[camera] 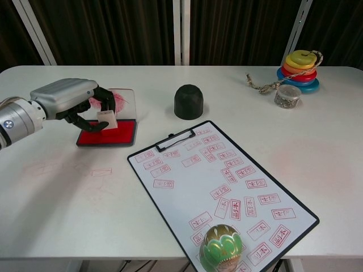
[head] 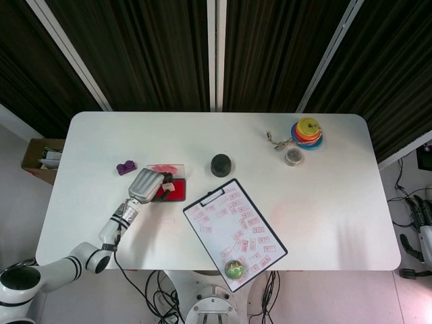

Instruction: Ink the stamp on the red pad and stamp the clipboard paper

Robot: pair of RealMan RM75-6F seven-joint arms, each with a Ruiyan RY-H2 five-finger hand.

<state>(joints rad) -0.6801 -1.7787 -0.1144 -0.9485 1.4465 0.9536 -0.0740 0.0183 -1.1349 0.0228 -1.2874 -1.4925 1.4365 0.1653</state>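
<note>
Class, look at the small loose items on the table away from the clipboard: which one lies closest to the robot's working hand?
The purple block, just beyond the left hand; the black dome and small jar lie much farther right.

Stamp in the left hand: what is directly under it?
Under the stamp, held by the left hand, lies the red ink pad. Whether its face touches the pad is hidden by the fingers.

The clipboard (camera: 222,190) lies at the table's (camera: 317,147) near edge, a ball (camera: 221,247) on its near corner. The ink pad (camera: 108,134) sits left of the clipboard, with the stamp (camera: 106,119) in the left hand (camera: 71,102) over it. A dome (camera: 188,101) stands behind the clipboard; ring stack (camera: 300,69) and jar (camera: 287,96) lie far right behind.
</note>
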